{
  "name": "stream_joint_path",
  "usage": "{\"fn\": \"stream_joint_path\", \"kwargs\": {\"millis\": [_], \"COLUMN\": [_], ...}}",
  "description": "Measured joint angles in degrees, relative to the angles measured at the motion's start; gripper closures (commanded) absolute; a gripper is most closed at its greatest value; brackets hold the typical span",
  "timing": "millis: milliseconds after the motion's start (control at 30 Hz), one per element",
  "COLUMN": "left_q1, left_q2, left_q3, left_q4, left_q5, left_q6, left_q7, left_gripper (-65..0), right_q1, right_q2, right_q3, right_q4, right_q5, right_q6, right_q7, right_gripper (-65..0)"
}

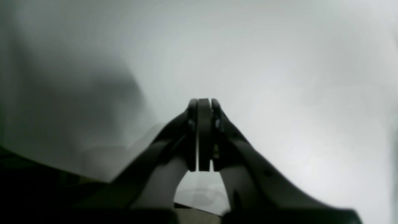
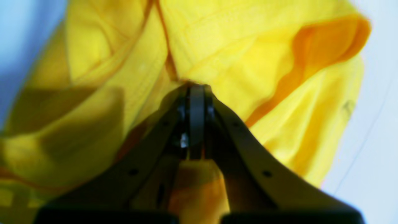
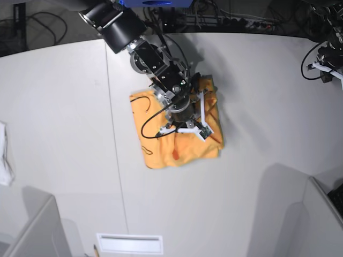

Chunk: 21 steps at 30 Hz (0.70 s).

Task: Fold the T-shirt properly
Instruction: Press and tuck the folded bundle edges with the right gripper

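The T-shirt point(image 3: 161, 152) lies in a folded, roughly square apricot bundle at the table's middle; it looks yellow in the right wrist view point(image 2: 242, 53). My right arm point(image 3: 174, 85) reaches from the back and hangs over the bundle, hiding its centre. The right gripper point(image 2: 196, 88) is shut, its tips empty just above the cloth, with a sleeve opening to the right. Off at the back right edge sits my left arm point(image 3: 327, 61), far from the shirt. Its gripper point(image 1: 204, 104) is shut with nothing in it, over bare white table.
A white cloth point(image 3: 4, 155) lies at the far left edge. Grey partitions rise at the front left point(image 3: 32, 230) and front right point(image 3: 316, 225). A white slotted plate point(image 3: 128, 243) sits at the front edge. Cables run along the back.
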Motion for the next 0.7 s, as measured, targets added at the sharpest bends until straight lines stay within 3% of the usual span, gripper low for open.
{"fn": "stream_joint_path", "kwargs": {"millis": [200,467,633,700], "left_q1": [-0.02,0.02,-0.61,-0.66], "left_q2": [0.0,2.23,2.8,2.82], "left_q3": [0.0,0.26,0.26,0.28], "left_q4": [0.0,2.69,3.08,3.08], "left_q5": [-0.07,0.13,0.13,-0.2], "left_q6": [0.0,0.02,0.07,-0.24], "left_q7": [-0.02,0.04,0.02,0.0], "left_gripper": [0.0,0.0,0.0,0.0], "right_q1": [4.87,14.4,19.61,20.79], "right_q2": [-0.31,-0.59,-0.94,-1.22], "right_q3": [-0.02,-0.17,-7.58,-9.42], "right_q4": [-0.61,-9.44,-9.6,-8.28], "right_q5": [1.46,21.81,35.56,36.7], "right_q6": [0.0,-0.07,-0.24,-0.02], "right_q7": [1.46,6.62,13.33,12.79], "right_gripper": [0.0,0.0,0.0,0.0]}}
